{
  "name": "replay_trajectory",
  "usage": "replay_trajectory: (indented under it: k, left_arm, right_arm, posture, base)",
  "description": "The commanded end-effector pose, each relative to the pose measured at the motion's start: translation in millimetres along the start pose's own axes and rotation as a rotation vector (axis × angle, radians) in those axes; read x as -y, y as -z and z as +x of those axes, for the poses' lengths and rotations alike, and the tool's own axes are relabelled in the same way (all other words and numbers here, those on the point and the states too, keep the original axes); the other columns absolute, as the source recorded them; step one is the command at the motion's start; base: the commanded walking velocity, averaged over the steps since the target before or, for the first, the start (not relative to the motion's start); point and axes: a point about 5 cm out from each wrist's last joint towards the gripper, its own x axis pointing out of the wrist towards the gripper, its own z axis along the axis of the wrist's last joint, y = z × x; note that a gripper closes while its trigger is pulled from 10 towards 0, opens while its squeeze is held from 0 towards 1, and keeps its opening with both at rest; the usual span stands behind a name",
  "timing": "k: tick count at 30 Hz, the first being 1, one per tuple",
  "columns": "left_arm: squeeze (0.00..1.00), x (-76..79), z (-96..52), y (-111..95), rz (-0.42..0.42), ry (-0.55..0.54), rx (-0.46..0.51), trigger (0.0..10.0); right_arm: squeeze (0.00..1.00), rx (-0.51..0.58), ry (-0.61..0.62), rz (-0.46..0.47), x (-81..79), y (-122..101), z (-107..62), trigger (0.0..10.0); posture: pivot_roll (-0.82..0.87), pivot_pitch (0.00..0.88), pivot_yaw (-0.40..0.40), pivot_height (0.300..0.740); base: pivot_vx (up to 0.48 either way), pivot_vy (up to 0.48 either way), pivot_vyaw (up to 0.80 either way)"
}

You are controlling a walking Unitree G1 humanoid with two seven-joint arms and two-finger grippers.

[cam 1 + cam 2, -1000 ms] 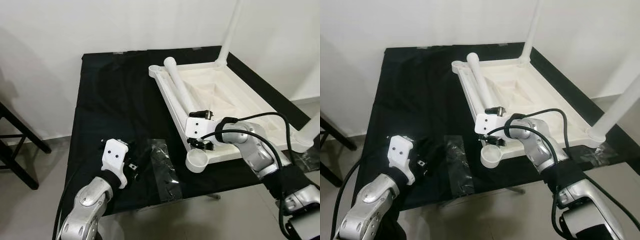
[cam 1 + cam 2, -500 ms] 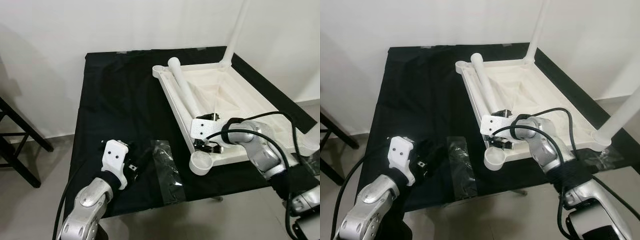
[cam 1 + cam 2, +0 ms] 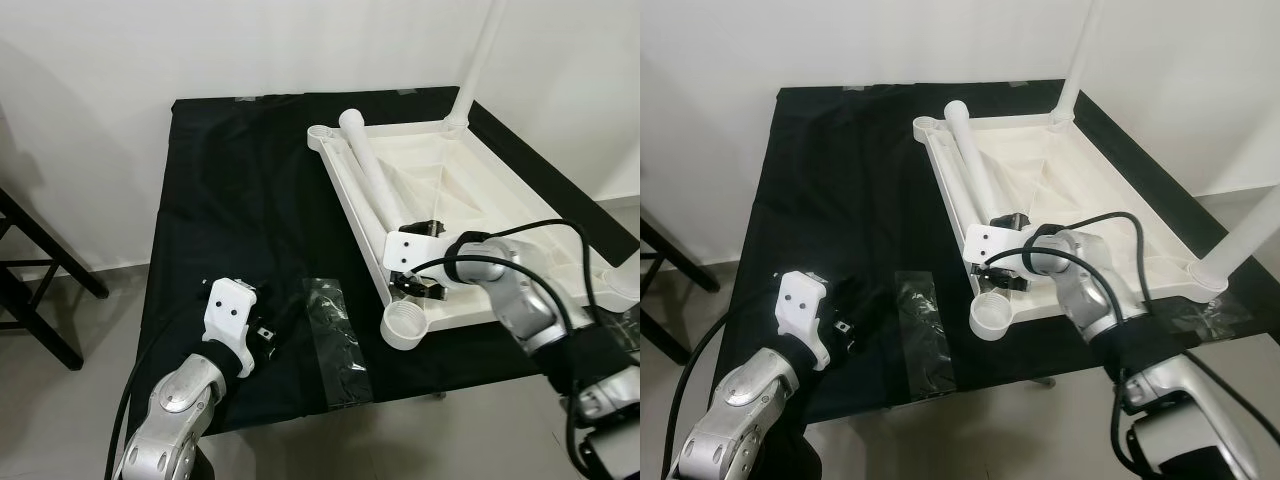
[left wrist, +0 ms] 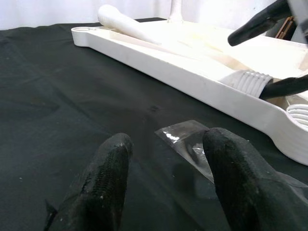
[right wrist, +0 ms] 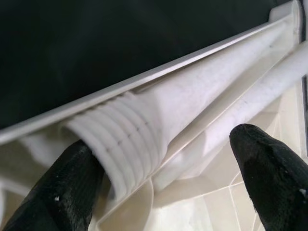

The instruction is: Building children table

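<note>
White tabletop (image 3: 480, 190) lies upside down on the right half of a black cloth (image 3: 230, 200) over a table. Two legs stand screwed upright at its far (image 3: 478, 60) and right (image 3: 1240, 235) corners. Two loose legs lie inside along the left rim, one with its threaded end (image 5: 120, 144) toward the near corner socket (image 3: 403, 325). Right gripper (image 3: 425, 260) sits at that threaded end, fingers (image 5: 62, 187) spread either side of it, one touching the threads. Left gripper (image 4: 168, 178) hovers low over the cloth at near left, fingers (image 4: 108, 178) apart, holding nothing. One clear plastic bag (image 3: 335, 335) lies flat between gripper and tabletop.
</note>
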Motion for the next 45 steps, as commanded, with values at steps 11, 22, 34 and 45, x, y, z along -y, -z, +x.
replay_trajectory:
  k: [11,22,34,45]
  left_arm:
    - [0.0,3.5,-3.1,-2,0.002,0.004,0.002,10.0]
    - [0.0,4.6,-4.9,-3,0.0,0.006,-0.001,10.0]
    - [0.0,-2.7,-6.8,-8,-0.014,-0.017,0.014,10.0]
    - [0.0,-17.5,-9.8,-26,-0.057,-0.015,0.074,10.0]
  right_arm:
    - [0.0,-0.022,0.155,-0.005,-31.9,0,19.4,2.2]
    - [0.0,-0.021,0.393,-0.032,-39.9,9,20.0,0.0]
    - [0.0,0.053,0.627,-0.038,-8.9,1,5.0,0.0]
    - [0.0,0.271,0.864,0.29,36.4,-10,-20.6,0.0]
  posture:
    - [0.1,0.16,-0.079,0.74]
    - [0.08,0.164,-0.082,0.74]
    - [0.07,0.17,-0.082,0.74]
    - [0.07,0.163,-0.075,0.74]
  base:
    - [0.0,0.0,0.0]
    - [0.0,0.0,0.0]
    - [0.0,0.0,0.0]
    - [0.0,0.0,0.0]
